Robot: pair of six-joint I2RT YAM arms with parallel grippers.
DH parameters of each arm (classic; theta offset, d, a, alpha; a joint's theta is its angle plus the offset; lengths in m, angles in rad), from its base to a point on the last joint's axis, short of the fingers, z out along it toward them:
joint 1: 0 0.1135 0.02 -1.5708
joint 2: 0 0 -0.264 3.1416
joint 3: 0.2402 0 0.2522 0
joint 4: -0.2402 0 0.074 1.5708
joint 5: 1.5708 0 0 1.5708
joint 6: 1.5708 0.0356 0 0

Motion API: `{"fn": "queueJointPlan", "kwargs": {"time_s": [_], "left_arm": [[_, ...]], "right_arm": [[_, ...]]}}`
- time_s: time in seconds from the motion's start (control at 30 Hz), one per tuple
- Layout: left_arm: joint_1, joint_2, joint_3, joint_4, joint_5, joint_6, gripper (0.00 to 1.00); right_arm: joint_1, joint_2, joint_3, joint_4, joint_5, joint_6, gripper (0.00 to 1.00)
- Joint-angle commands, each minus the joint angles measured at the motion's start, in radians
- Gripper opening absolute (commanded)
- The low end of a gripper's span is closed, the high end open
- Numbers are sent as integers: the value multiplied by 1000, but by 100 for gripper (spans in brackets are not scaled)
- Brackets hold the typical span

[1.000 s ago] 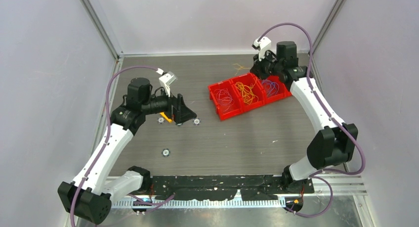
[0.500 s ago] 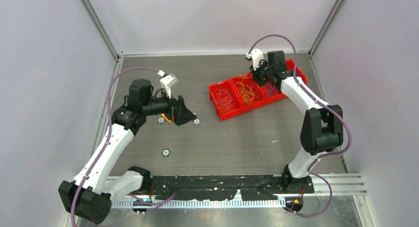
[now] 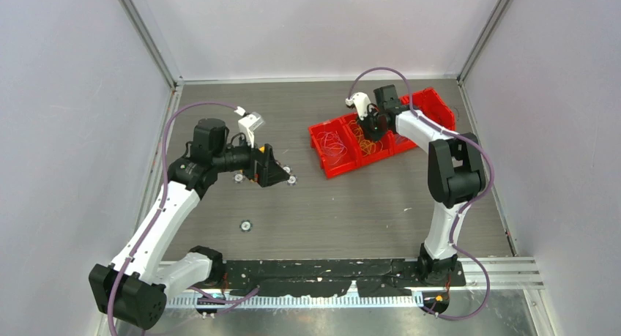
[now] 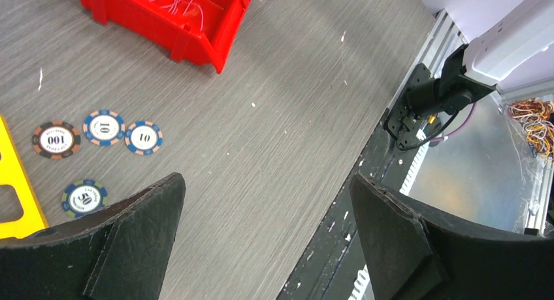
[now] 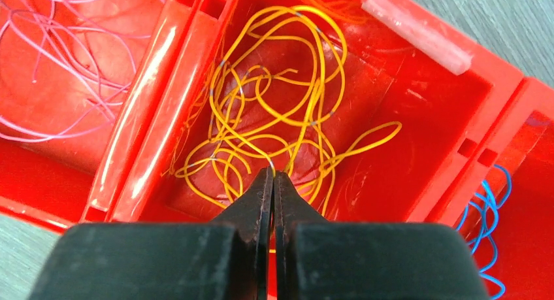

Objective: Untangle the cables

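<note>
The cables lie sorted in a red bin (image 3: 327,162): pink ones (image 5: 59,65) in the left compartment, yellow ones (image 5: 281,84) in the middle, blue ones (image 5: 487,202) on the right. My right gripper (image 5: 273,172) hangs over the middle compartment (image 3: 368,125), shut, with a thin yellow cable pinched at its tips. My left gripper (image 4: 268,179) (image 3: 282,173) hovers open and holds nothing, high over the table left of the bin.
Several poker chips (image 4: 104,127) and a yellow piece (image 4: 13,195) lie by the left gripper, and one more chip (image 3: 244,225) sits nearer. The red bin's right end stands behind the right arm. An orange wire bundle (image 4: 532,120) lies off the table's near edge.
The right arm has come down over the middle compartment, its gripper staying shut. The left gripper has hardly moved.
</note>
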Motion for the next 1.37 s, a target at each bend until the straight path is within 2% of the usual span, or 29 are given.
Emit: {"fn": "queueJointPlan", "kwargs": {"time_s": [0.0,0.07,0.1,0.13,0.2,0.4,0.47,0.57,0.73,0.77,0.87,0.97,1.07,1.17,1.33], "left_arm": [[10,-3,30,-101,-25,67,100],[16,-2,56,-161,-44,94,100],[18,2,78,-194,-50,112,100],[22,9,95,-240,-55,134,100],[35,24,127,-300,-68,146,100],[95,63,219,-441,-96,202,100],[115,71,252,-476,-137,215,100],[154,88,325,-549,-184,253,100],[215,114,391,-618,-300,277,100],[222,117,387,-614,-321,278,100],[224,108,338,-583,-363,264,100],[223,87,226,-521,-381,229,100],[223,73,131,-479,-379,216,100],[223,61,85,-471,-400,233,100],[223,21,81,-463,-398,246,100]], "right_arm": [[1,9,109,-18,31,8,8],[0,-6,145,-58,19,17,17],[0,-17,155,-71,3,23,27],[0,-44,170,-97,-13,33,33],[0,-99,180,-126,-37,51,54],[-5,-283,199,-228,-68,65,87],[-15,-337,211,-264,-73,68,94],[-49,-425,250,-336,-93,88,99],[-175,-549,249,-424,-165,127,95],[-231,-587,237,-436,-195,141,95],[-342,-683,120,-435,-238,168,95],[-438,-747,-25,-417,-237,179,95],[-459,-835,-236,-346,-190,181,95],[-460,-895,-375,-311,-181,195,95],[-461,-934,-402,-323,-173,196,95]]}}
